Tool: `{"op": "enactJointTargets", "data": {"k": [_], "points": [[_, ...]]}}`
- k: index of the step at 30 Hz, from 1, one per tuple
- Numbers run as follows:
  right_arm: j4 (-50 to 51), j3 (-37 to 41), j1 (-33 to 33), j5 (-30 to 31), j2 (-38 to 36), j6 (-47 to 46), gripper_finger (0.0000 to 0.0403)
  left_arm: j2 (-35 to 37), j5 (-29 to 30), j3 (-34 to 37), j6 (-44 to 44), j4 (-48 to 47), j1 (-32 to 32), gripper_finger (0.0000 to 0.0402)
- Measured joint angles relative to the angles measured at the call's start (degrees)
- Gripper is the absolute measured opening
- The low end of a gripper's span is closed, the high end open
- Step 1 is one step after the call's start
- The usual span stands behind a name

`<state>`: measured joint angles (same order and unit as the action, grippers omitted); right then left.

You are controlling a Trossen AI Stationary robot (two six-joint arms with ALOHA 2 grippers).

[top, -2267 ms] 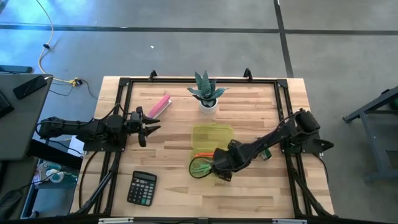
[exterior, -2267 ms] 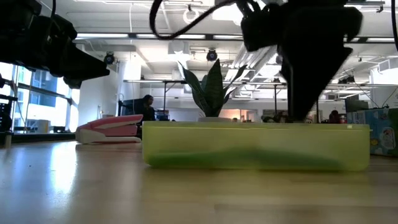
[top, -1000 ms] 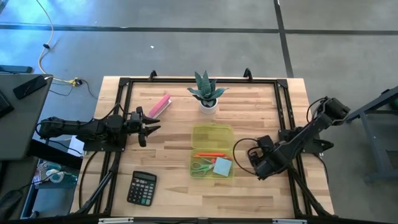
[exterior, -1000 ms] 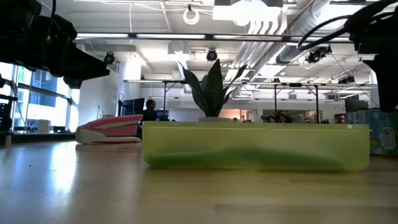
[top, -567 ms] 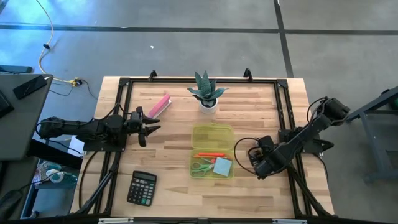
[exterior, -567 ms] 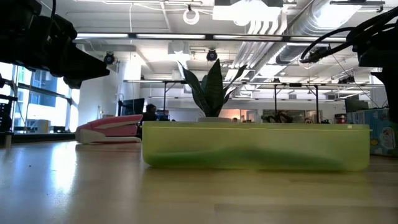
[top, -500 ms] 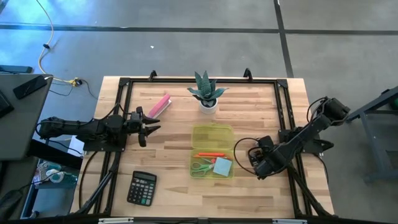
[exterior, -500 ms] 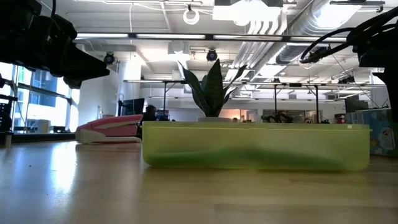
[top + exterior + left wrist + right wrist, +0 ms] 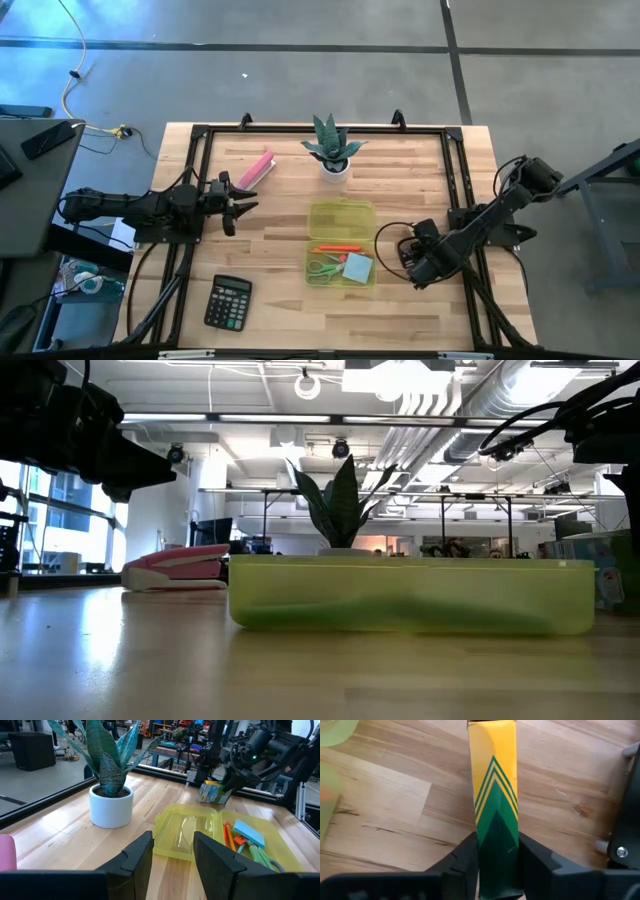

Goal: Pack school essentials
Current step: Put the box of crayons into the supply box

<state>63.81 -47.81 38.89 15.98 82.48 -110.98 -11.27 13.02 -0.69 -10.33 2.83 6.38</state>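
At the table's left edge, the left gripper (image 9: 238, 205) hovers over bare wood with its 2 fingers (image 9: 137, 855) apart and nothing between them, pointing toward the middle of the table. In front of it, near the front-left corner, lies a black calculator (image 9: 228, 302). Behind it, a pink oblong bar (image 9: 257, 168) rests on the wood toward the back edge, its near end close to the gripper.

Farther right, a potted plant (image 9: 335, 148) in a white pot stands near the back centre. Just in front of it sits a translucent yellow-green case (image 9: 341, 215), opened flat in 2 halves. The half nearer the plant shows nothing inside in the left wrist view. The front half holds an orange pencil (image 9: 337, 248) lying across it, green-handled scissors (image 9: 325, 268) below that, and a light-blue square note pad (image 9: 358, 267) just beside the scissors. Whether the pad touches the scissors cannot be told from above.

To the right of the case, low over the wood near the table's right frame rail (image 9: 466, 215), the right gripper (image 9: 413, 262) is clamped on a small green/yellow block (image 9: 494, 800). In the right wrist view the block, a yellow box with green chevrons, sits between the 2 fingers (image 9: 465, 857), which press on its dark green end. The block is outside the case, near its right side.
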Motion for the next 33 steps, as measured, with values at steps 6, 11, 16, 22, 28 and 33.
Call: {"op": "enactJointTargets", "data": {"k": [6, 11, 16, 22, 28, 33], "points": [[-0.71, -0.13, 0.0, 0.54, 0.02, 0.52, 0.0099, 0.02, -0.01, 0.0, 0.0, 0.0, 0.01, 0.0131], [-1.77, -2.29, 0.0, 2.76, 0.06, 4.01, 0.0099, 0.01, -0.01, 0.0, 0.0, 0.0, 0.0, 0.0131], [1.35, -7.52, -1.12, 4.92, 2.64, 10.13, 0.0099, 0.0, -0.01, 0.0, 0.0, 0.0, -0.01, 0.0131], [10.81, -18.92, -3.29, 11.03, 11.35, 21.22, 0.0098, 0.0, 0.01, 0.0, 0.0, 0.0, 0.01, 0.0131], [17.67, -30.26, -3.3, 20.11, 21.8, 32.94, 0.0098, 0.02, -0.01, 0.0, 0.0, 0.0, 0.02, 0.0131], [18.32, -38.72, -3.3, 25.6, 29.97, 44.09, 0.0098, 0.02, -0.01, 0.0, 0.0, 0.0, 0.01, 0.0131]]}}
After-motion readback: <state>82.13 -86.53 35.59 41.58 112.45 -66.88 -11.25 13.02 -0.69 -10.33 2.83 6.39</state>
